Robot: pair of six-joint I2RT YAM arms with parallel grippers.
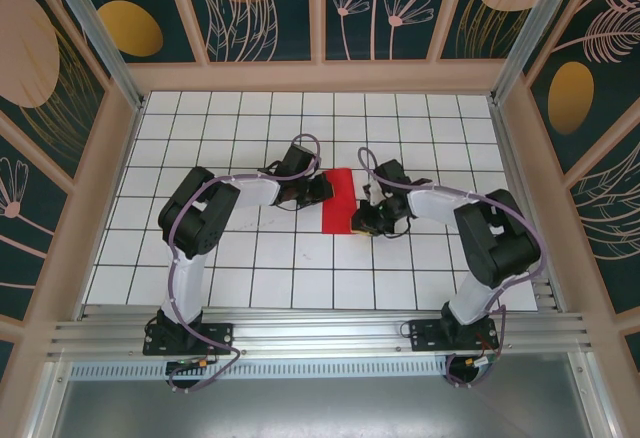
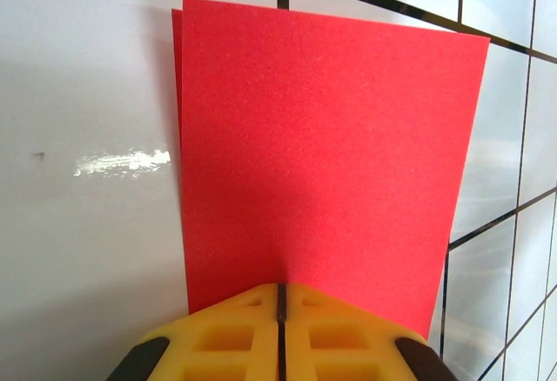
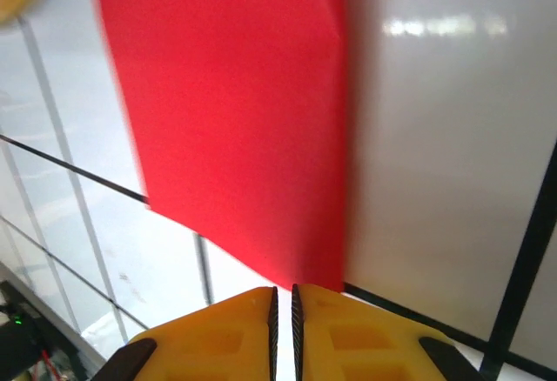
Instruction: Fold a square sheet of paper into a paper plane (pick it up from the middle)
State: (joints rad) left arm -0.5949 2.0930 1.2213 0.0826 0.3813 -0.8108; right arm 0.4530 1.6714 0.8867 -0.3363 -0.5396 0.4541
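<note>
The left fingers (image 2: 235, 333) are pressed together, with only a hairline seam between the yellow pads. Their tips rest against the near edge of the square sheet of paper (image 2: 322, 155). The sheet faces the wrist camera flat, so the tips bear on its surface and do not pinch it edge-on. A thin strip of a second red layer peeps out along the sheet's left side, showing it folded over on itself.

The right fingers (image 3: 331, 329) are all but together, with a narrow pale gap between them and nothing in it. The near corner of the red sheet meets the tip of one finger. This view is blurred, and I cannot tell whether the tip presses on the paper or only stands just beside it.

From above, the folded sheet lies flat on the white gridded table (image 1: 250, 138), near its middle, as a red oblong longer than it is wide. The left fingers come in at its left edge, toward the far half. The right fingers come in at its right edge, near the closer corner. The two arms bend inward from their bases at the near edge of the table, so the sheet lies between the two wrists. A pale streak (image 2: 122, 162) marks the table surface just beside the sheet's left edge in the left wrist view.
</note>
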